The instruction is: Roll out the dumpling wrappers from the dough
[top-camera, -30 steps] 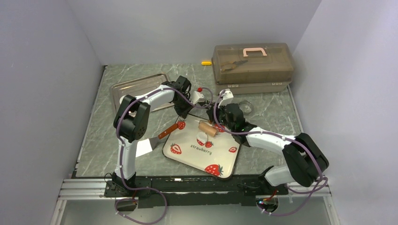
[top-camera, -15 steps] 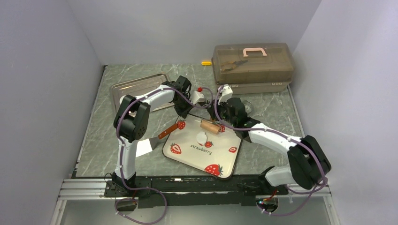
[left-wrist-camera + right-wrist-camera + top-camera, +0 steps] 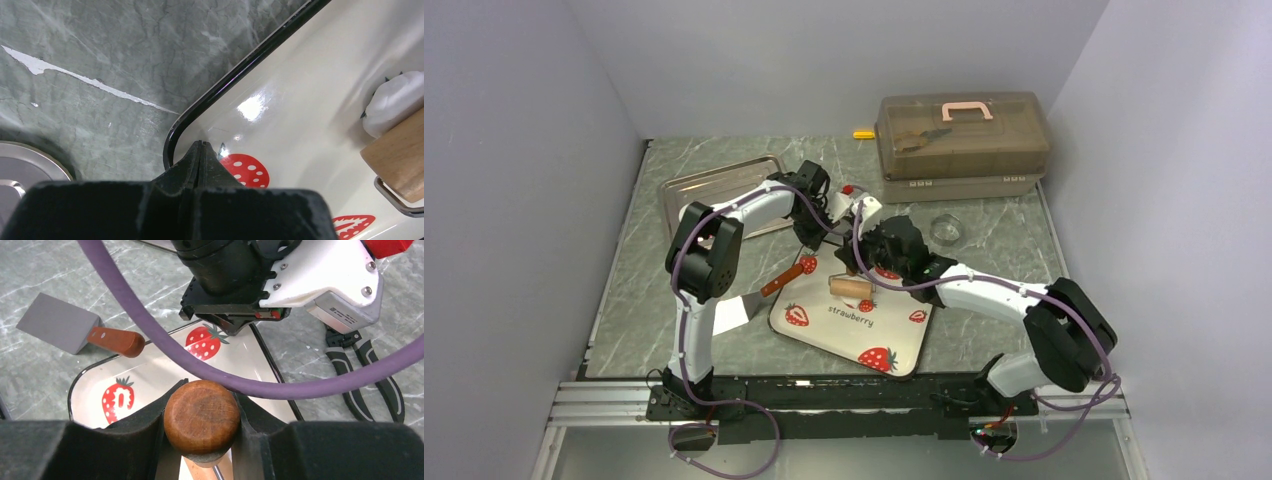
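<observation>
The strawberry plate (image 3: 894,345) lies in front of both arms. My right gripper (image 3: 865,268) (image 3: 207,400) is shut on the round end of the brown wooden roller's handle (image 3: 202,416). The roller (image 3: 852,288) lies across the middle of the plate. A white lump of dough (image 3: 395,100) sticks out from under the roller's end (image 3: 400,155). My left gripper (image 3: 817,243) (image 3: 201,146) is shut with nothing in it, its tips down on the plate's far left corner (image 3: 172,135). The dumpling wrappers are out of view.
A spatula (image 3: 774,283) (image 3: 75,330) lies by the plate's left edge. Black pliers (image 3: 360,375) lie beyond the plate's far corner. A metal tray (image 3: 719,185) sits at the back left, a brown toolbox (image 3: 962,135) at the back right, and a clear ring (image 3: 945,230) in front of it.
My right gripper has drawn the roller from the plate's far edge toward the near left, onto the dough, which now shows less. The left gripper has stayed put.
</observation>
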`<control>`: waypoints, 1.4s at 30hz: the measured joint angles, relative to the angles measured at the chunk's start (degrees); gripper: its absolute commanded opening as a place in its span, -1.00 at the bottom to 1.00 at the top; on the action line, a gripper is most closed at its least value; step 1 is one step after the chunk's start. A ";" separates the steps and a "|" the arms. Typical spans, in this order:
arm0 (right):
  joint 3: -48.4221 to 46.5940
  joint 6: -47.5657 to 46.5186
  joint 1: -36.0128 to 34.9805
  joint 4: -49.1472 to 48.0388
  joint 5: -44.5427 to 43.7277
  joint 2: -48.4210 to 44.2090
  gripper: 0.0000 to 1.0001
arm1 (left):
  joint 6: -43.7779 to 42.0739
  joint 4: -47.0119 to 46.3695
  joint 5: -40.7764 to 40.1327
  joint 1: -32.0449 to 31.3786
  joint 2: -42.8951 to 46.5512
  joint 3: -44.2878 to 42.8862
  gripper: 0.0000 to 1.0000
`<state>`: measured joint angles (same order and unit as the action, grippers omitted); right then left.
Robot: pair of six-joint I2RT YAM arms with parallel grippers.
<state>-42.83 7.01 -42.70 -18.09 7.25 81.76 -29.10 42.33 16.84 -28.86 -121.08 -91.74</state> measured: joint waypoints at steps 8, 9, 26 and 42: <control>0.63 -2.32 -4.09 -2.36 -4.59 1.05 -1.00 | 0.02 0.22 0.00 0.00 -0.15 -0.24 -1.00; 1.53 -2.27 -4.52 -3.61 -5.73 1.01 -1.00 | 0.00 0.24 -0.02 0.00 -0.17 -0.26 -1.00; 10.84 3.96 -8.22 -14.73 -15.02 -2.62 -1.00 | -0.13 0.37 -0.22 -0.11 -0.33 -0.50 -1.00; 10.95 10.58 -12.85 -8.68 -13.46 -3.76 -1.00 | -0.15 0.37 -0.22 -0.11 -0.35 -0.50 -1.00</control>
<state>-31.88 17.58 -55.55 -26.76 -6.22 78.00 -29.26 42.70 16.62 -28.97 -121.43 -92.25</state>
